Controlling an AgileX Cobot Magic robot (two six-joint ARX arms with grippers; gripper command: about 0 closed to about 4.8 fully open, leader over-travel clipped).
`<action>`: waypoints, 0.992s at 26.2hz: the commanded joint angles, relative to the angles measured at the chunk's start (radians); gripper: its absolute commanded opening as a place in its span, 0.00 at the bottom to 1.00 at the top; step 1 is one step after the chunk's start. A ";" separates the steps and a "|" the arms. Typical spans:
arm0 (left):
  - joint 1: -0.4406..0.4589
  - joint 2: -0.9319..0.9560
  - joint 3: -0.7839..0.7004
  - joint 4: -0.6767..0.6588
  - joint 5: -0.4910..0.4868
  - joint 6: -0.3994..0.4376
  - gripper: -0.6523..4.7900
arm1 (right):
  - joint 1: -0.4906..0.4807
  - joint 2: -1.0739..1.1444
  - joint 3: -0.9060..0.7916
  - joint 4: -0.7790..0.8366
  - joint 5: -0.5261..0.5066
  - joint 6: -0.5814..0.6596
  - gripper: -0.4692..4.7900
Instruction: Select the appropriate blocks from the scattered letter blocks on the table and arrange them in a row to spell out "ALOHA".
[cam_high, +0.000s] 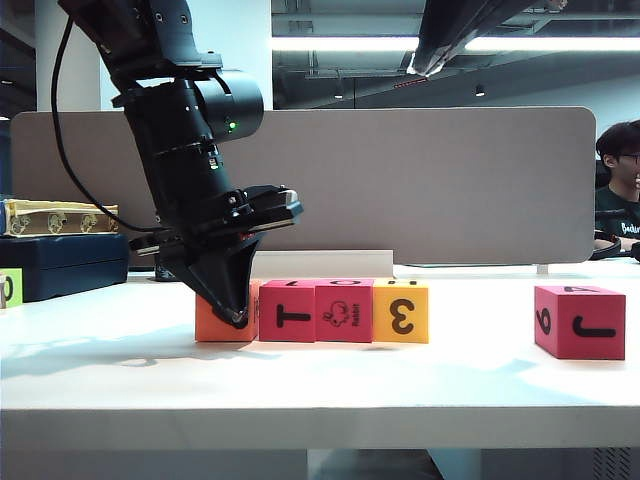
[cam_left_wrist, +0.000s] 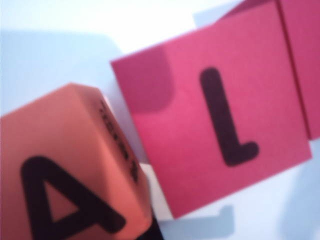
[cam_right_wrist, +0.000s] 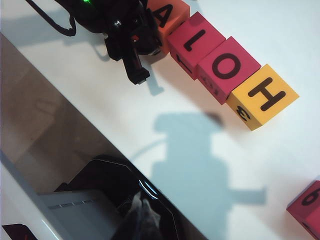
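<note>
On the white table (cam_high: 120, 350), the left gripper (cam_high: 237, 316), fingers together, pressed the orange A block (cam_high: 212, 325); it should nudge gently toward the L block (cam_high: 287, 311). The right gripper was closed.

Four letter blocks stand close together in a row on the white table (cam_high: 480, 380): the orange block (cam_high: 216, 324) topped A, a crimson block (cam_high: 287, 311) topped L, a second crimson block (cam_high: 344, 311) topped O, and the yellow block (cam_high: 401, 312) topped H. The last crimson block (cam_high: 580, 321) sits well apart beyond the yellow block.
</note>
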 joint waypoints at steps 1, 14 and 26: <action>0.002 0.000 0.001 0.000 -0.018 -0.002 0.11 | 0.001 -0.003 0.003 0.012 0.000 0.001 0.08; 0.002 -0.004 0.006 -0.232 -0.268 0.064 0.11 | 0.001 -0.003 0.003 0.013 0.003 0.001 0.08; 0.003 -0.004 0.012 -0.062 -0.352 0.069 0.11 | 0.001 -0.003 0.003 0.016 0.003 0.002 0.08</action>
